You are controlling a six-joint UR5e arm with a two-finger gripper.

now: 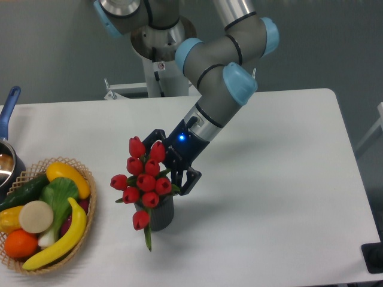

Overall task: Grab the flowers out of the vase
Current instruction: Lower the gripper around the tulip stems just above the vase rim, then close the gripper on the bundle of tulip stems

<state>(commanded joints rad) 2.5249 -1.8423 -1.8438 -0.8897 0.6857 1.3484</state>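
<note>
— Camera view first: where's your gripper (pixel 172 160)?

— You've got it well above the table (pixel 269 179), pressed in at the right side of the flowers (pixel 143 179). One dark finger (pixel 189 178) shows just right of the buds, another (pixel 154 135) pokes out behind the upper ones. The jaws stand spread, with the top right of the bunch lying between them. Whether they actually touch the stems, you can't tell; the buds hide that.

— And the flowers themselves?

— They sit in the vase (pixel 160 216), a dark grey cylinder near the table's front edge, one bud drooping over its left rim.

— Anything else nearby?

— Your basket (pixel 84 173) of fruit and vegetables sits well to the left, with a blue-handled pot (pixel 8 113) behind it
</note>
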